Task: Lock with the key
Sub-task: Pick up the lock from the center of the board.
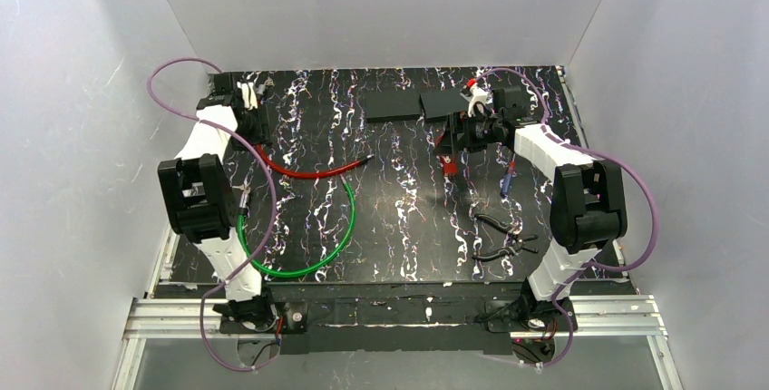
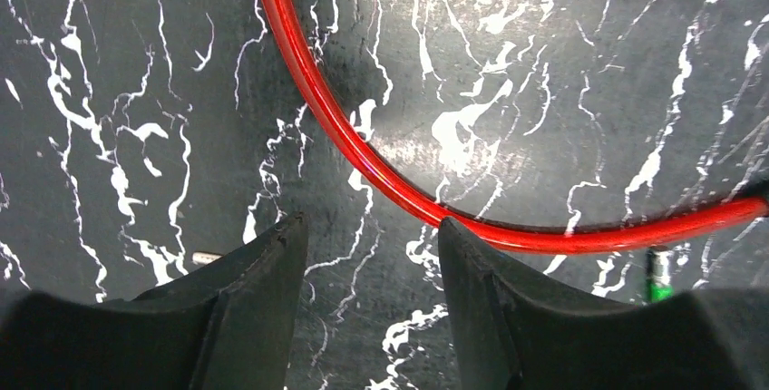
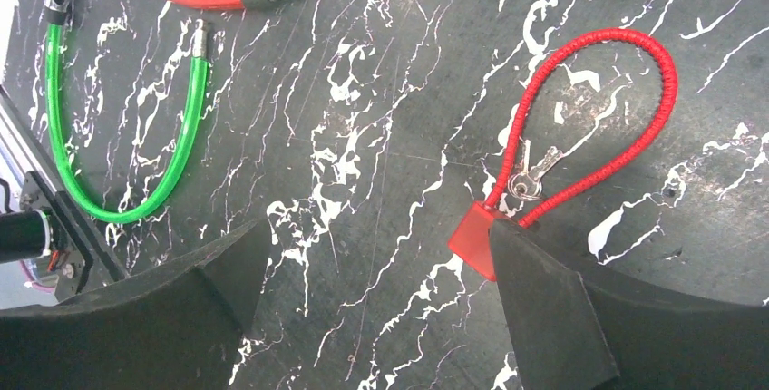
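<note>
A red cable lock lies on the black marbled table. In the right wrist view its red block body (image 3: 472, 238) is partly hidden behind my right finger, and its red cable loop (image 3: 635, 73) runs away from it. Small silver keys (image 3: 524, 181) on a ring lie inside the loop near the body. My right gripper (image 3: 376, 236) is open and empty above the table, just left of the lock. The top view shows the lock (image 1: 448, 165) below the right gripper (image 1: 461, 133). My left gripper (image 2: 372, 227) is open and empty, over a red tube (image 2: 363, 150), at the far left (image 1: 249, 122).
A red tube (image 1: 313, 172) and a green tube (image 1: 335, 236) curve across the left half of the table. Black pliers (image 1: 499, 236) and a blue-handled tool (image 1: 508, 177) lie at the right. Black flat blocks (image 1: 426, 104) sit at the back. White walls enclose the table.
</note>
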Motion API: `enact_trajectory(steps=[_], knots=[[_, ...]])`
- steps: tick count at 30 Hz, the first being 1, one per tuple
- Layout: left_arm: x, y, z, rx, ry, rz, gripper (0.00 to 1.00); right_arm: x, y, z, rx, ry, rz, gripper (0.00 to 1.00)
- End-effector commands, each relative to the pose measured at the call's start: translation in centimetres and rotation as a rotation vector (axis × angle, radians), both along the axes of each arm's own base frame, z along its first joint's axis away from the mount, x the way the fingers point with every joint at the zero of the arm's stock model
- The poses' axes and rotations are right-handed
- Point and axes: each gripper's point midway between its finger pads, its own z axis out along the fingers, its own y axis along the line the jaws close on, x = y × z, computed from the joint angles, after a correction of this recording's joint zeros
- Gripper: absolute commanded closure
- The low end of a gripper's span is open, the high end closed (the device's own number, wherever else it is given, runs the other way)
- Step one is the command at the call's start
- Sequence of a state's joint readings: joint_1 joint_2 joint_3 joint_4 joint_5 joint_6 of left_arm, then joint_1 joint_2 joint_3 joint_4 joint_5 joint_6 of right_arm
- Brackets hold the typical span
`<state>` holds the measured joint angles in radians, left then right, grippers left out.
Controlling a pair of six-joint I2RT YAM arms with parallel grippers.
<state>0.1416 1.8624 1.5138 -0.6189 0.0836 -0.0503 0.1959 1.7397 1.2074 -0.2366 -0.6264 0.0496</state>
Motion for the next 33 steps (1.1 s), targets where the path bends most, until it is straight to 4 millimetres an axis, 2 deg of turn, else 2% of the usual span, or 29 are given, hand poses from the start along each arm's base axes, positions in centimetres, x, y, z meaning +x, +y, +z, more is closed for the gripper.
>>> enact_trajectory(steps=[1,3,7,10,13,17,22,28,33], knots=[[0.1,0.2,-0.6,0.072,-0.002,-0.153,0.48,0.6,-0.3,1.4,-0.005,-0.075,0.005,0.02],[-0.4,-1.2,-0.4,0.045,-0.018,-0.318,0.45,0.6,-0.2,1.2,0.0,-0.065,0.01,0.02],[-1.3,-3.4,1.1,0.021,-0.093,-0.673,0.3,0.4,0.0,0.7,0.01,-0.041,0.022,0.02],[-2.1,-4.6,2.0,0.013,-0.11,-0.921,0.28,0.4,0.0,0.6,0.009,-0.04,0.023,0.02],[-2.9,-5.5,2.3,-0.002,-0.104,-1.067,0.28,0.4,0.0,0.5,0.007,-0.038,0.025,0.02],[-3.8,-7.7,1.5,-0.021,-0.113,-1.225,0.3,0.3,0.1,0.4,0.01,-0.035,0.03,0.02],[-5.6,-10.7,-1.3,0.035,-0.029,-1.437,0.36,0.1,0.1,0.4,0.008,-0.033,0.036,0.02],[-5.2,-12.4,-2.9,0.071,-0.014,-1.502,0.41,-0.1,0.1,0.3,0.015,-0.027,0.045,0.02],[-5.2,-12.9,-4.4,0.085,0.018,-1.535,0.42,-0.3,0.2,0.1,0.019,-0.018,0.054,0.02]])
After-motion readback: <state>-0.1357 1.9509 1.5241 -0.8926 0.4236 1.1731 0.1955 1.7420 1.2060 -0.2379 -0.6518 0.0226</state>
